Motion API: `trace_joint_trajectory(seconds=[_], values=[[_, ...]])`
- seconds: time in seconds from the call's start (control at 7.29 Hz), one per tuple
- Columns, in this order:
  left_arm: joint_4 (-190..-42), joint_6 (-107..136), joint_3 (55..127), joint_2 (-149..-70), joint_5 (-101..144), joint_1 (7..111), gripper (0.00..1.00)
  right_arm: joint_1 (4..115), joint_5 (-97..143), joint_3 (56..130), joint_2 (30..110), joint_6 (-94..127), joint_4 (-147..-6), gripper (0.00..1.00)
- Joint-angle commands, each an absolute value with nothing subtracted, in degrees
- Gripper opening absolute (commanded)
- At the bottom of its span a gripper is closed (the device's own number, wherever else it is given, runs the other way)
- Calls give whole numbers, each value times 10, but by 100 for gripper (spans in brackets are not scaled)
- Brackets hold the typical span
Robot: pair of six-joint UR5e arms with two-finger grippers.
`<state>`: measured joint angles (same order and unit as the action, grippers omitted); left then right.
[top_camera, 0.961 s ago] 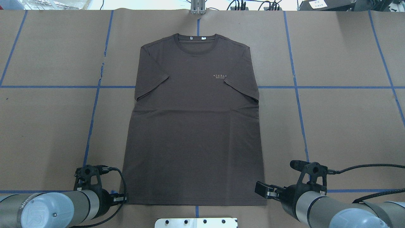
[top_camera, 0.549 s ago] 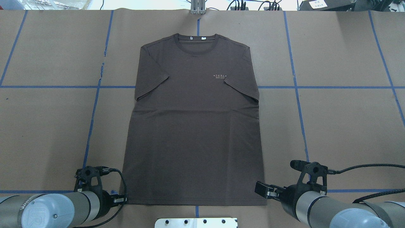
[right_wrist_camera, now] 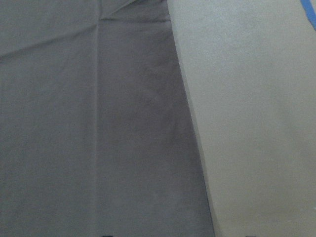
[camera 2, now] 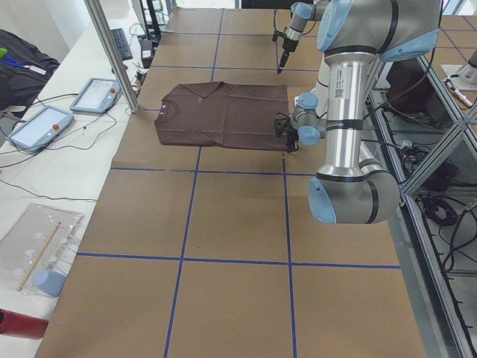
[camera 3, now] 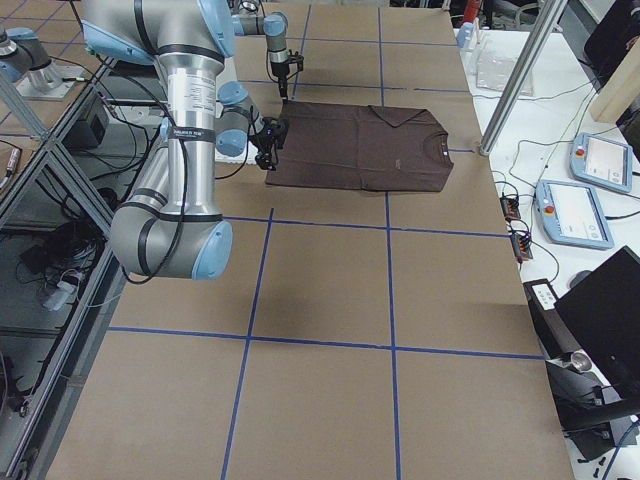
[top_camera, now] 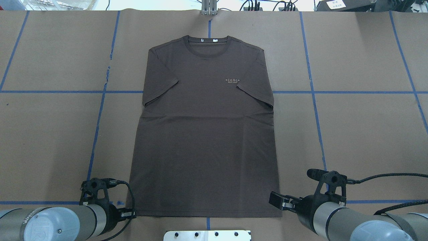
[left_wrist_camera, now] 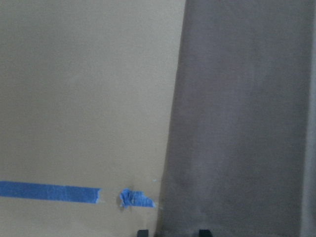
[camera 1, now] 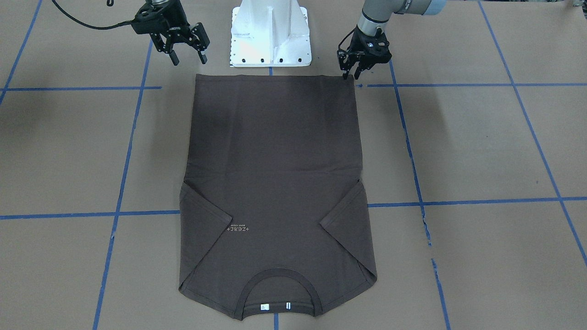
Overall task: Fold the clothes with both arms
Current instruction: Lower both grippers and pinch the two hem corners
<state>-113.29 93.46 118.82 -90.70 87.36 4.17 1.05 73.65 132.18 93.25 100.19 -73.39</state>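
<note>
Brown shirt [top_camera: 204,134] lies flat, its hem just in front of the base [camera 1: 270,32] and its collar away from it. Flanking the base, the left gripper [camera 1: 352,73] is part open, its tips straddling one hem corner. The right gripper [camera 1: 189,59] gapes wide and empty, likely poised for the other corner.

The left arm [top_camera: 67,221] and the right arm [top_camera: 337,219] were grey metal tubes with light blue joint caps. The left claw [camera 1: 352,74] and the right claw [camera 1: 189,60] were black, two-fingered, with black braided cables.
</note>
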Motion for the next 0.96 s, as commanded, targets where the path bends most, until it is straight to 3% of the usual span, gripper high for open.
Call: trace_joint_trajectory(seconds=[0.0, 0.27, 0.55, 0.82], values=[[-1134, 953, 1188, -909, 873, 35, 30, 11, 737, 1323, 933, 1002, -734, 92], [-1133, 956, 1191, -909, 873, 33, 0, 11, 737, 1323, 933, 1002, -734, 92], [-1133, 956, 1209, -909, 873, 34, 0, 2, 736, 1322, 933, 1008, -737, 88], [-1133, 956, 1219, -908, 873, 35, 0, -48, 688, 1321, 919, 1093, -813, 72]])
